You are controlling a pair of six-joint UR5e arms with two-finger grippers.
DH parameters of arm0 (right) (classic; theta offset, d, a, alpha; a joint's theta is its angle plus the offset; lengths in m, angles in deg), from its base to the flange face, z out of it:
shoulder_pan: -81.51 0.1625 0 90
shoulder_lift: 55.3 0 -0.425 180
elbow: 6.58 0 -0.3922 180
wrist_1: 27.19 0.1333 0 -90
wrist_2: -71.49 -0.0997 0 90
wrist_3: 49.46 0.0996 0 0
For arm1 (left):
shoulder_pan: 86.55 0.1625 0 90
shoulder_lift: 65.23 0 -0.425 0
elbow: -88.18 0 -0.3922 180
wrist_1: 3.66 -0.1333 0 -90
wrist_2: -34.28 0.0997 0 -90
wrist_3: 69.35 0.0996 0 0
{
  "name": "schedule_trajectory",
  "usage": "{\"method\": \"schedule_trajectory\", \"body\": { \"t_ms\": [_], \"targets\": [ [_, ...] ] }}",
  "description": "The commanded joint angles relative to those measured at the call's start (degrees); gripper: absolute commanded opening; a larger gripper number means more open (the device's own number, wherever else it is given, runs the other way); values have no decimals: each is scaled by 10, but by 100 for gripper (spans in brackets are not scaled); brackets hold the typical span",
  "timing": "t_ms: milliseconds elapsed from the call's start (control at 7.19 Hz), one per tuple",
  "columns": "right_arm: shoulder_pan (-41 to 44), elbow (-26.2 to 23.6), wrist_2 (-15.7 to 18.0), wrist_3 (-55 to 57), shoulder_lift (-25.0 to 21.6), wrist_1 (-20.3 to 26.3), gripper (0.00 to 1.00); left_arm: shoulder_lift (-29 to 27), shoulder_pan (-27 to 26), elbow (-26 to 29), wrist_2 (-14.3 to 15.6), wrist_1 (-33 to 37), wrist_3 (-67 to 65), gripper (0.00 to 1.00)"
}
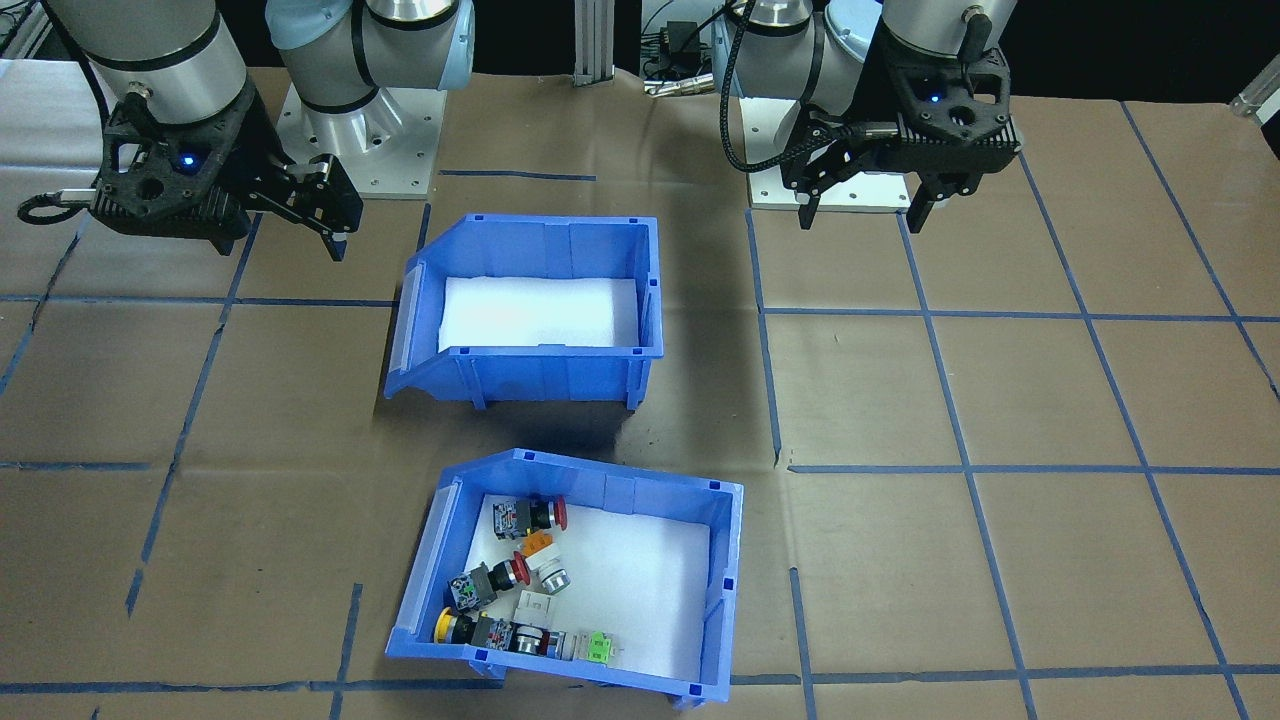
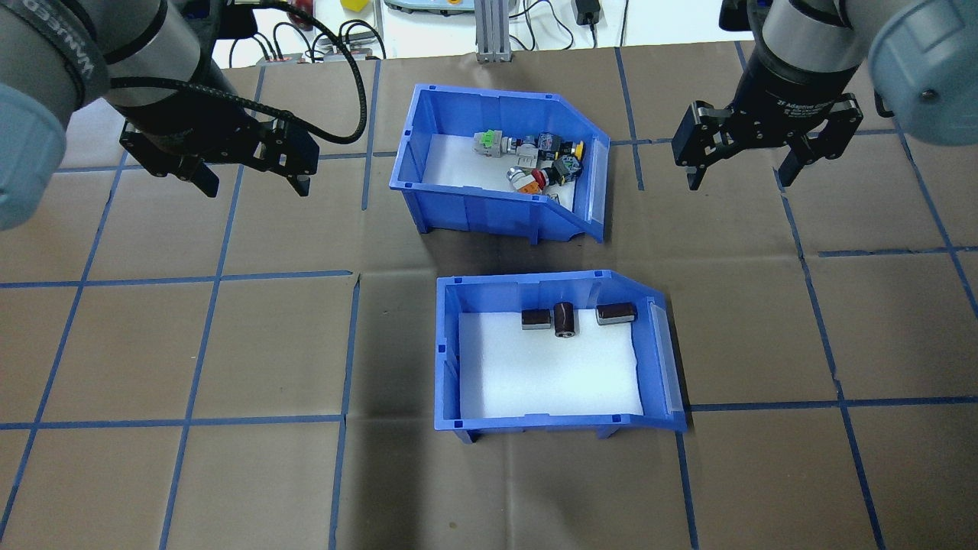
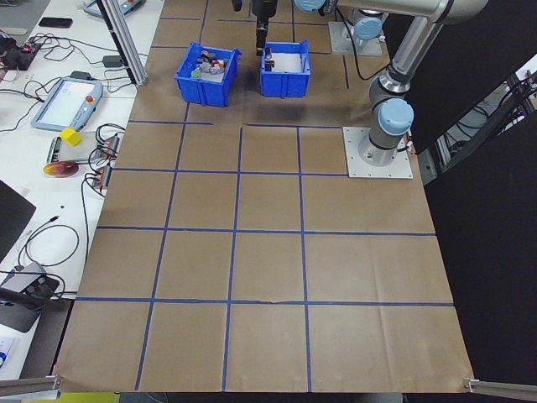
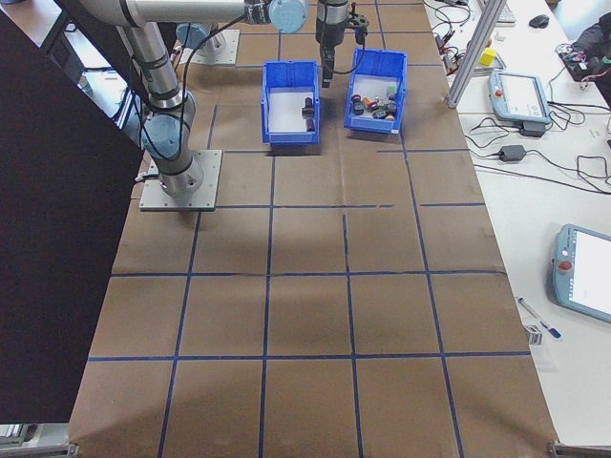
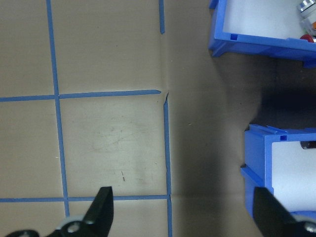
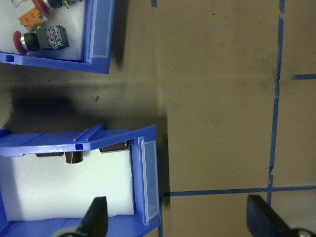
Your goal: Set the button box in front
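**Swapping the bins: button box to be brought forward**

Sitting on the far side of the table from the robot, the blue plastic button box with a white liner and a clear-lipped sloped side [image 2: 500,164] is being kept behind the matching blue plastic bin holding a few dark cylinders [image 2: 556,351], which is occupying the nearer spot. The two bins are being kept close together but apart, with a strip of brown paper between them. Neither is being touched.

The left two-finger gripper [image 2: 248,169] is hanging with its fingers spread and empty, off to the left of the button box; the right two-finger gripper [image 2: 745,160] is likewise spread and empty, off to its right.

For the step to be done well, a wall of the button box is probably best being pinched at a straight upright edge rather than at the sloped, lipped side, where a grip is likely to slip. The loose coloured push-button switches [image 2: 535,156] are bunched toward the lipped end, so tilting should be avoided while the box is being carried. A clear spot toward the robot is also being needed, so the nearer bin may have to be passed or shifted.

In the overhead view the dark cylinders [image 2: 565,315] are being shown plainly, whereas in the front-facing view they are being hidden by that bin's near wall, and only the white liner [image 1: 540,310] is being seen. In the front-facing view the switches [image 1: 510,580] are being laid out clearly.
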Motion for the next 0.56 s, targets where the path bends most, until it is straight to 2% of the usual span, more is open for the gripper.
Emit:
{"method": "schedule_trajectory", "body": {
  "t_ms": [0,417],
  "targets": [
    [0,1,0,0,0,1,100,0,2,0,3,0,-2,100],
    [0,2,0,0,0,1,100,-3,2,0,2,-1,-2,100]
  ]
}}
